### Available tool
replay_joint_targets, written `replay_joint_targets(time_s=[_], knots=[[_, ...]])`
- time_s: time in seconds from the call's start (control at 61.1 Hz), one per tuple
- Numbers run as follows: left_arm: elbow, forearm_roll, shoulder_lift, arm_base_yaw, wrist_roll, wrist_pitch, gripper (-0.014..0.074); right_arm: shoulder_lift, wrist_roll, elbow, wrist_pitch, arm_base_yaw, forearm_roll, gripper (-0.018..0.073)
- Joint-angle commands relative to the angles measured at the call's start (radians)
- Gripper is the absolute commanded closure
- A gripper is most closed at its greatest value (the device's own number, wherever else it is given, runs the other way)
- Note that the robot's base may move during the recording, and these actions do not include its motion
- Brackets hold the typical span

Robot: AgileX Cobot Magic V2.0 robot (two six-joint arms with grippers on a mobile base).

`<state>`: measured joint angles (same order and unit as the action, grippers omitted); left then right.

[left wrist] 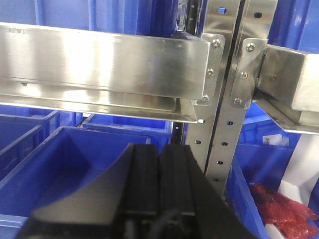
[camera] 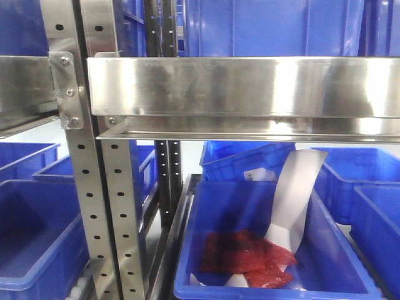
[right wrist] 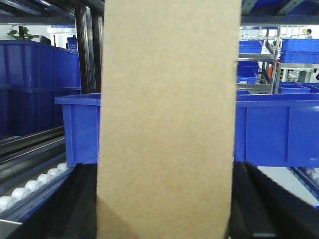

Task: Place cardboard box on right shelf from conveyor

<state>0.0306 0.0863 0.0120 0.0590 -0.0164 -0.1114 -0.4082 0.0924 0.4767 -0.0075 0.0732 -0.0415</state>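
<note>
Right shelf (camera: 244,87): its broad steel rail ran from 9 to 3 o'clock across the upper front view. It was bare of the carton.
Upper bins (camera: 269,28): blue, they stood behind the rail at 12 o'clock.
Lower bin (camera: 231,206): it sat under the shelf at 6 o'clock, holding red packets (camera: 250,256) and a white strip (camera: 294,194).
Cardboard box (right wrist: 167,119): upright, it filled the right wrist view from 12 to 6 o'clock and did not show in the front view.
Right gripper (right wrist: 164,211): dark fingers at 7 and 5 o'clock were clamped on the carton's lower sides.
Left gripper (left wrist: 159,184): at 6 o'clock, its fingers were pressed together around nothing.
Risk, lift: a tall carton gripped low could probably pivot or slip if swung quickly.
Risk, entry: its top edge might catch the rail's lower lip.
Risk, room: the upper bins likely left little space, so the carton could topple on release.
</note>
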Motion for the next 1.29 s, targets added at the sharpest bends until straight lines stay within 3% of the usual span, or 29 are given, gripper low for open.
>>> replay_joint_targets(time_s=[0.0, 0.245, 0.507, 0.687, 0.867, 1.096, 1.276], knots=[[-0.003, 0.005, 0.008, 0.003, 0.005, 0.081, 0.0715, -0.006, -0.008, 0.034, -0.111, -0.004, -0.008, 0.0184], [-0.003, 0.005, 0.008, 0.003, 0.005, 0.081, 0.0715, -0.07, -0.008, 0.049, -0.11, -0.003, -0.008, 0.0184], [-0.003, 0.005, 0.008, 0.003, 0.005, 0.081, 0.0715, -0.238, -0.008, 0.207, -0.097, 0.005, -0.011, 0.0184], [-0.003, 0.005, 0.008, 0.003, 0.005, 0.081, 0.0715, -0.378, -0.008, 0.367, 0.034, 0.005, -0.064, 0.0184], [-0.003, 0.005, 0.008, 0.003, 0.005, 0.081, 0.0715, -0.513, -0.015, 0.481, 0.119, 0.005, -0.304, 0.0184], [-0.003, 0.005, 0.008, 0.003, 0.005, 0.081, 0.0715, -0.591, -0.015, 0.496, 0.062, 0.005, -0.758, 0.0184], [-0.003, 0.005, 0.008, 0.003, 0.005, 0.081, 0.0715, -0.636, -0.015, 0.495, -0.026, 0.005, -0.949, 0.0184]])
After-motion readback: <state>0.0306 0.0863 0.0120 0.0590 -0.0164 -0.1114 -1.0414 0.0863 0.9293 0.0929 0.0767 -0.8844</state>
